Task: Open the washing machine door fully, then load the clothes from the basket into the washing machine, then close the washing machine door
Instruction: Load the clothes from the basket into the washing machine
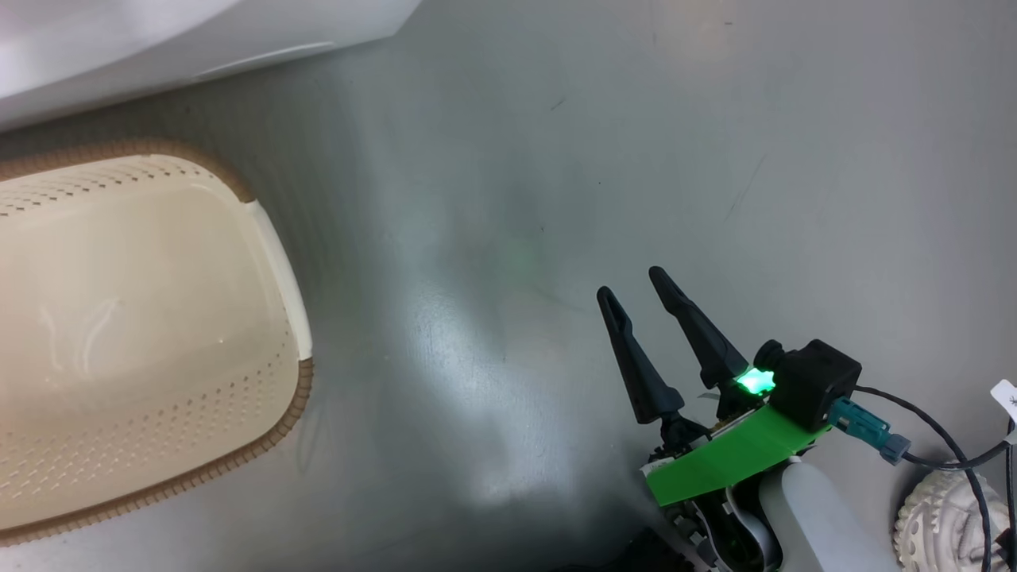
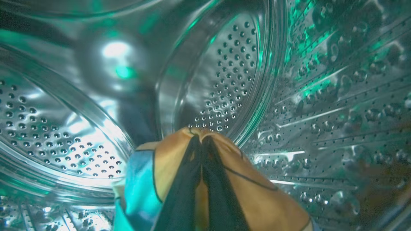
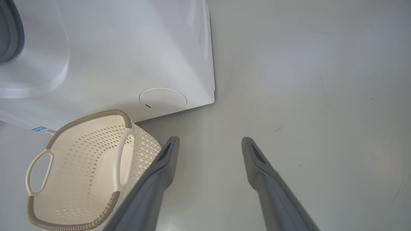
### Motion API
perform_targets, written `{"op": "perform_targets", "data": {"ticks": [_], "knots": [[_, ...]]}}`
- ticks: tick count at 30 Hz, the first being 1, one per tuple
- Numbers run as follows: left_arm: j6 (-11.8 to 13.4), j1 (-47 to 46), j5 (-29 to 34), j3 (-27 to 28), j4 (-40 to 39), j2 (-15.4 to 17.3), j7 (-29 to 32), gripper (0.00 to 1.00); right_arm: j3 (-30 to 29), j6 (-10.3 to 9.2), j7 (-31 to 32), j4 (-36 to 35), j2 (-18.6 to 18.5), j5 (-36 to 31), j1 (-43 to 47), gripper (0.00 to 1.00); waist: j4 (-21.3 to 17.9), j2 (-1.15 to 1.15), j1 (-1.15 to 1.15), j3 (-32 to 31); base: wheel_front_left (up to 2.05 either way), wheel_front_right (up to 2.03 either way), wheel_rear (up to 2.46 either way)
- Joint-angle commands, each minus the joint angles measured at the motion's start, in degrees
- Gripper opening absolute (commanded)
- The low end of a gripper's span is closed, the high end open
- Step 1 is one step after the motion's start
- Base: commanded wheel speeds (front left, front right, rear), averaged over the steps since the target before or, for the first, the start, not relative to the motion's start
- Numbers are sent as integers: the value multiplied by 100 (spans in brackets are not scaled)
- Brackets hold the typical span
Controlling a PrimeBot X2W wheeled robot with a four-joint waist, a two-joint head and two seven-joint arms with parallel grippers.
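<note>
Clothes (image 2: 257, 199) pinched in left pincer (image 2: 200, 138) inside washing machine drum (image 2: 224, 64); right pincer (image 3: 209, 141) spread near basket (image 3: 83, 119).

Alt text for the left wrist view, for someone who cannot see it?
The left gripper, shut on the clothes, an orange and light blue fabric, hangs inside the washing machine. Perforated steel drum walls curve all around it, gleaming with green reflections.
</note>
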Motion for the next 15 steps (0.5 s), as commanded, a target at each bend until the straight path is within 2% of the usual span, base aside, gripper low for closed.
{"op": "perform_targets", "data": {"ticks": [1, 6, 7, 8, 15], "knots": [[-14, 86, -80, -30, -16, 337, -27, 0, 163, 9, -27, -99, 13, 47, 127, 100, -22, 0, 0, 3, 0, 0, 0], [10, 49, -146, 32, 249, 403, -27, 0, 165, 9, -27, -77, 13, 59, 113, 100, -37, 0, 0, 9, 0, 0, 0], [29, 53, -113, 35, 305, 397, -27, 45, 153, 9, -27, -67, 13, 57, 109, 100, -31, 0, 0, -1, 0, 0, 0], [60, 58, -98, 42, 375, 374, -28, 100, 138, 9, -27, -57, 13, 52, 107, 100, -21, 0, 0, -16, 0, 0, 0], [82, 162, -77, 95, 649, 139, -28, 100, 46, 9, -27, -31, 13, -17, 69, 100, 103, 0, 0, -176, 0, 0, 0]]}}
